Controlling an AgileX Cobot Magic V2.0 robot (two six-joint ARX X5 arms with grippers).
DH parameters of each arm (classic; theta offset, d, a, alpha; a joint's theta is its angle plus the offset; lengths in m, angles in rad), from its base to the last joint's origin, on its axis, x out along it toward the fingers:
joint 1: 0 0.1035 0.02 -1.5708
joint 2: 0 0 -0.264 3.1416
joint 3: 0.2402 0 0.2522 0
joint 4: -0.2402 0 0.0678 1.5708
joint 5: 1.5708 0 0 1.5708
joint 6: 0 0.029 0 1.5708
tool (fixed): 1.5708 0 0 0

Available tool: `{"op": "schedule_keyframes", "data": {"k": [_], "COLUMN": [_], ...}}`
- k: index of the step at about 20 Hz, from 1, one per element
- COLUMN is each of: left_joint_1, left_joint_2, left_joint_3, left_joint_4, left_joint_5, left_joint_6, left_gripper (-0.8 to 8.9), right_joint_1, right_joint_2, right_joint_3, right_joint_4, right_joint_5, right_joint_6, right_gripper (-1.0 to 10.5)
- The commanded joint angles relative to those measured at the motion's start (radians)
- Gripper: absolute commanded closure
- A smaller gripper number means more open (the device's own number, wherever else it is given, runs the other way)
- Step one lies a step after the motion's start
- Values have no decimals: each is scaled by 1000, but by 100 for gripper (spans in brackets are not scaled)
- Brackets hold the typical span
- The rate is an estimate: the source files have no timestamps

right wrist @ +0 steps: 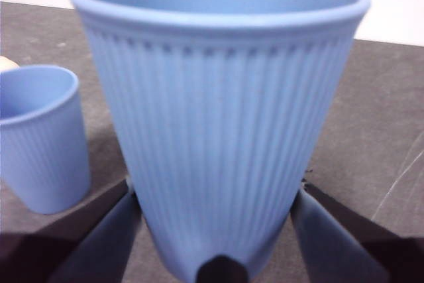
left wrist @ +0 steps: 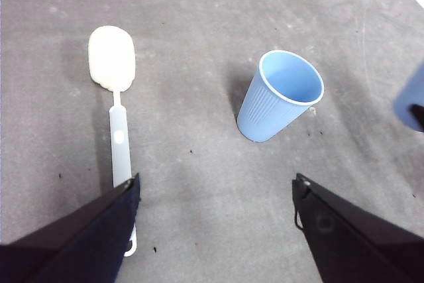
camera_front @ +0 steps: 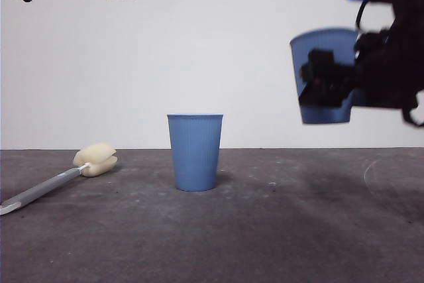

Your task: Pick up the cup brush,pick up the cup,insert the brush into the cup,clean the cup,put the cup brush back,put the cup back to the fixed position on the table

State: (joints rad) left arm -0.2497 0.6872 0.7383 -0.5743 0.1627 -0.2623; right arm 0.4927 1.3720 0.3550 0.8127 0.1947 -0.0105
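Held aloft off the worktop (camera_front: 278, 230): blue cup (right wrist: 218, 124), pinched low on its ribbed wall by right pincer (right wrist: 218, 243), upright. Second blue cup (camera_front: 195, 152) upright mid-worktop. Cup brush (left wrist: 114, 104) flat, well apart from it, sponge head away from left pincer (left wrist: 215, 230), spread wide, hovering above, gripping nothing.

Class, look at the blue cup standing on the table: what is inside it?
The standing cup looks empty: the left wrist view shows only bare blue inner wall. Its bottom is hidden by the near rim. The brush lies apart on the table; the right gripper holds the other cup.
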Motion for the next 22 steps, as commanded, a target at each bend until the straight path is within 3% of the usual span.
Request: {"op": "schedule_keyframes", "data": {"k": [1, 5, 10, 19, 22], "left_joint_1": [0, 0, 0, 0, 0], "left_joint_2": [0, 0, 0, 0, 2], "left_joint_3": [-8, -8, -8, -8, -8], "left_joint_4": [1, -8, -9, -9, -9], "left_joint_5": [2, 2, 2, 1, 1], "left_joint_6": [31, 48, 63, 73, 76], "left_gripper": [428, 428, 428, 428, 428], "right_joint_1": [-31, -63, -62, -62, -62], "right_joint_2": [146, 344, 448, 563, 563], "right_joint_3": [10, 72, 166, 181, 180], "right_joint_4": [116, 242, 241, 240, 193], "right_joint_5": [-25, -92, -118, -163, -166], "right_joint_6": [10, 10, -16, -50, -42], "right_gripper": [963, 963, 963, 963, 866]}}
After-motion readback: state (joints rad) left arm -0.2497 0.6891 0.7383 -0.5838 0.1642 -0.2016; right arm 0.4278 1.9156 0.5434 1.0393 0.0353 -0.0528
